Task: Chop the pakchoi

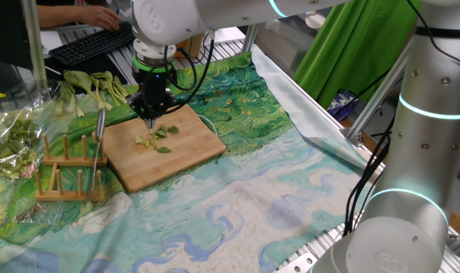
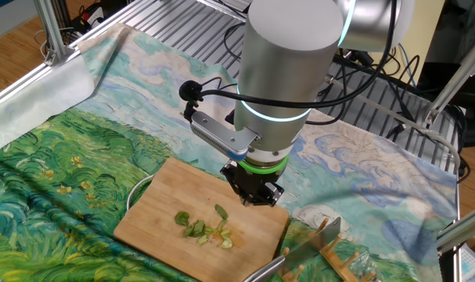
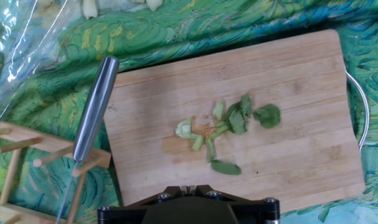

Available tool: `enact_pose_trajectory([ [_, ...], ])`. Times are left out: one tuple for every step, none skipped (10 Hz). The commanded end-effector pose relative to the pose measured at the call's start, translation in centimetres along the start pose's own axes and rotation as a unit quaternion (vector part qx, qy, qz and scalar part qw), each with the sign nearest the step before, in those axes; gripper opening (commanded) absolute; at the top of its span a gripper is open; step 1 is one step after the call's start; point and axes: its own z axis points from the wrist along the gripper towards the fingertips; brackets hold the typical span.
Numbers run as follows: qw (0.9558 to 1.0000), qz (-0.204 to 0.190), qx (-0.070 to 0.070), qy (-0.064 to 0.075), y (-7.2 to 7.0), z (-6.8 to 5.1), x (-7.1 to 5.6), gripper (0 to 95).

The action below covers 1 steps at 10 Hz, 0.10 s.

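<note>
Clenched end effector [image 2: 256, 196] hangs empty over the bamboo cutting board [image 3: 288, 74], pakchoi [image 3: 226, 127] bits scattered on it, knife [image 3: 92, 121] on the rack beside.

Matt wood board [image 3: 288, 74]; glossy metal knife handle [image 3: 95, 109]; printed cloth [image 1: 245, 197].

The arm is built of thick, smooth silver-grey cylindrical segments [image 1: 434, 106], joined by narrow glowing cyan rings (one near each joint). A green band circles the wrist just above the small black two-finger gripper [image 1: 151, 114]. A black cable loops from a round plug along the wrist, beside a flat grey metal bracket [image 2: 221, 135] fixed with small screws. In the hand view, the gripper's black body [image 3: 189, 208] shows screw heads along its edge.
</note>
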Motion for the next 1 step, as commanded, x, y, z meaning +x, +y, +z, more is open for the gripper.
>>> enact_pose_trajectory([
  [1.0000, 0.000, 0.000, 0.000, 0.00, 0.00, 0.00, 0.0],
])
